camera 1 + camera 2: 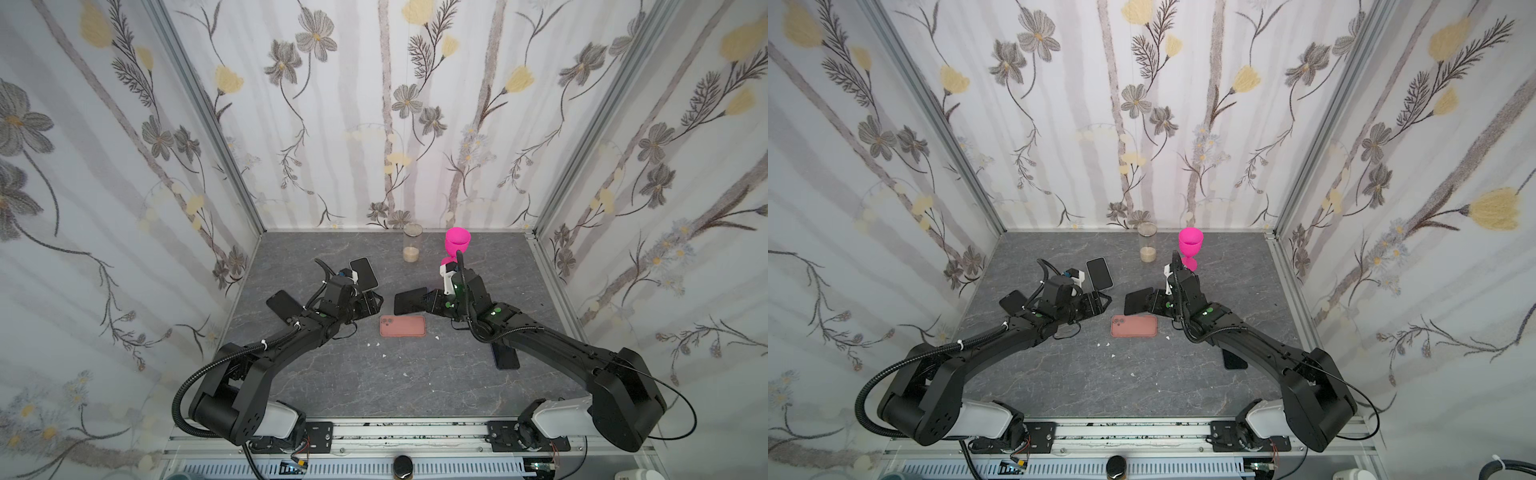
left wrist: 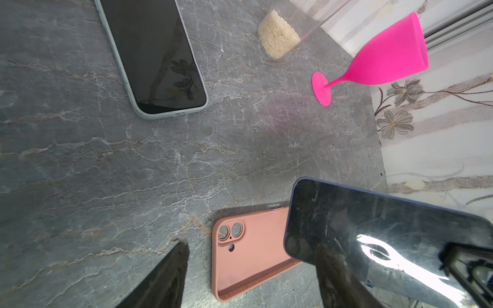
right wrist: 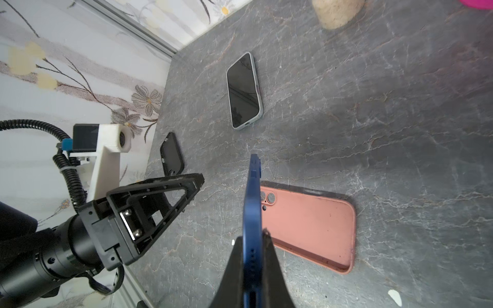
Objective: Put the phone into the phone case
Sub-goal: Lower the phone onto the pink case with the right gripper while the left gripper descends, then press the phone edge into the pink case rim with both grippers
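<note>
A salmon-pink phone case [image 1: 402, 325] [image 1: 1134, 325] lies flat mid-table, hollow side up, its camera cut-out toward the left arm. My right gripper [image 3: 252, 237] [image 1: 430, 302] is shut on one end of a dark blue phone [image 3: 252, 202] [image 1: 410, 301] [image 2: 373, 234]. It holds the phone in the air just behind the case [image 3: 306, 221], and the phone's free end points at the left arm. My left gripper [image 2: 250, 248] [image 1: 370, 305] stands open and empty, left of the phone's free end and of the case [image 2: 248, 253].
Behind the left gripper lies a phone in a pale case [image 1: 364, 272]. A black case [image 1: 282, 305] lies under the left arm, and a dark phone [image 1: 505, 355] under the right arm. A glass jar of rice [image 1: 412, 243] and a pink goblet [image 1: 457, 241] stand at the back. White crumbs dot the table.
</note>
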You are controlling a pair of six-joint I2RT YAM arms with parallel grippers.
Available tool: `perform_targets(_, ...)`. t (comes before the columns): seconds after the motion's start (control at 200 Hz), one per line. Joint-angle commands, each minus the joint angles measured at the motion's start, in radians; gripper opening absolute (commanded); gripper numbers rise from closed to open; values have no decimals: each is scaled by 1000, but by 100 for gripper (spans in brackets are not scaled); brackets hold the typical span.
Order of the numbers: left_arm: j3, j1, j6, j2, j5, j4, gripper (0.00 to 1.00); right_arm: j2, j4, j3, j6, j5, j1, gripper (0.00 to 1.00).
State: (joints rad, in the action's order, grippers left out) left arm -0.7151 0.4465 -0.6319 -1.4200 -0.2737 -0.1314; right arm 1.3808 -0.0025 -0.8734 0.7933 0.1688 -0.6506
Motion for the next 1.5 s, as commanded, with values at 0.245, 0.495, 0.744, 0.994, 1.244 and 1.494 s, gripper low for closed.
perform_targets(0.245,5,3,-20,-53,-41,-31,60,47,133,31,68,86,0,0)
perform_targets(0.495,-1,6,-43,-92,-60,-30,60,79,167,43,102,145,-1,0)
perform_targets(0.744,1,6,-44,-122,-74,-30,52,112,170,48,111,161,-1,0)
perform_targets(0.994,9,6,-49,-140,-90,-37,44,129,173,53,116,173,-2,0)
perform_targets(1.244,7,7,-43,-149,-98,-30,43,138,189,68,123,176,-2,0)
perform_targets(1.494,6,16,-43,-176,-111,-30,43,146,201,78,130,177,-2,0)
